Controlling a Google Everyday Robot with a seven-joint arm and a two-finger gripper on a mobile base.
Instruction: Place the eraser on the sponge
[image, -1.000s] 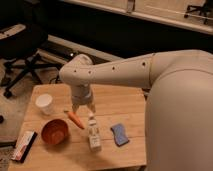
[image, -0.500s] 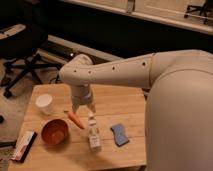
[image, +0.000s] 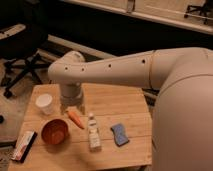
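Note:
The eraser (image: 24, 145), a flat black-edged block with a white and reddish face, lies at the table's front left corner. The blue-grey sponge (image: 119, 134) lies flat toward the front right of the wooden table (image: 115, 102). My gripper (image: 73, 105) hangs below the white arm's wrist over the table's left middle, just behind the carrot. It is well away from both the eraser and the sponge.
An orange carrot (image: 75, 119) lies just in front of the gripper. A reddish bowl (image: 54, 131) sits left of it, a white cup (image: 45, 103) behind that, and a small white bottle (image: 93, 133) stands mid-table. Office chairs (image: 22, 55) stand at the back left.

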